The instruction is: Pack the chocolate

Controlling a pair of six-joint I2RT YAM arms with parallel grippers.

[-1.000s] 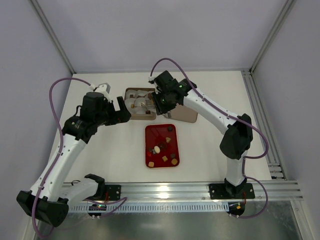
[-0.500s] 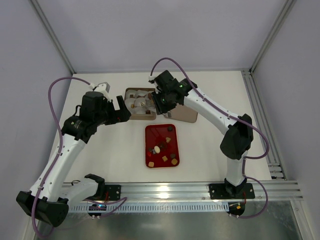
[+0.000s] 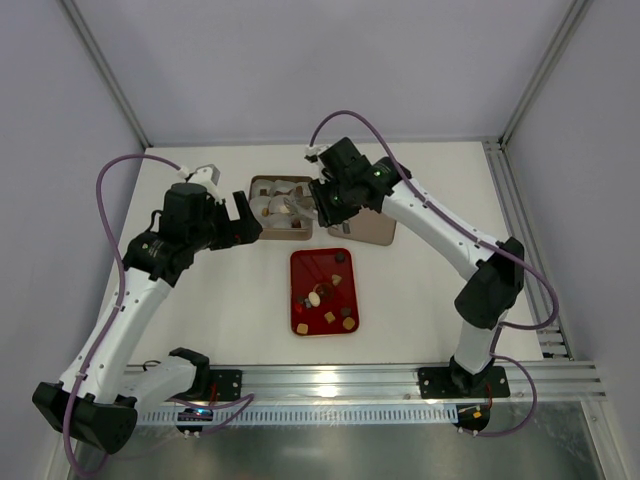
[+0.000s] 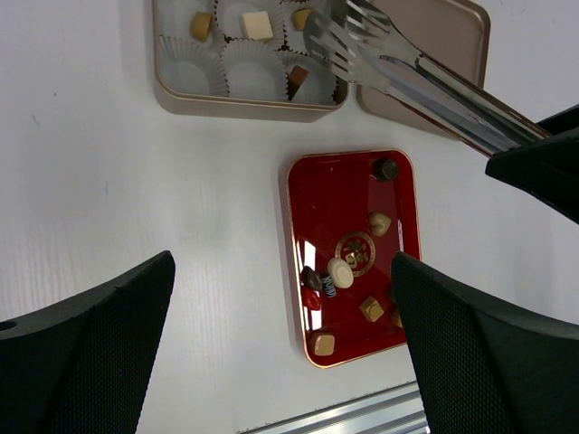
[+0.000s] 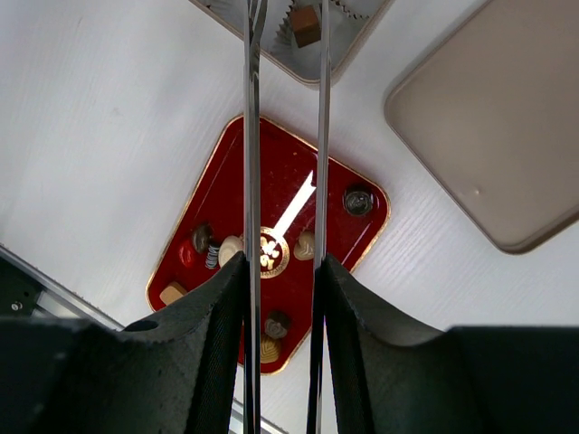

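Several small chocolates (image 3: 316, 298) lie loose on the red tray (image 3: 312, 265), brown, tan and cream (image 4: 340, 272). A few more sit in white paper cups in the tan box (image 4: 244, 110), among them a brown square (image 5: 306, 24). My right gripper (image 5: 285, 271) is shut on metal tongs (image 5: 251, 136), one arm against each finger. The tongs (image 4: 398, 72) reach over the box's right end with nothing showing between their tips. My left gripper (image 4: 282, 262) hangs open and empty, high over the table left of the tray (image 4: 330, 208).
The box's flat tan lid (image 3: 365, 232) lies right of the box (image 3: 256, 200), behind the tray. An aluminium rail runs along the near table edge (image 4: 362, 411). Frame posts stand at the back corners.
My right arm has shifted slightly back and to the right with the tongs, its elbow swinging outward. The left arm has not moved.
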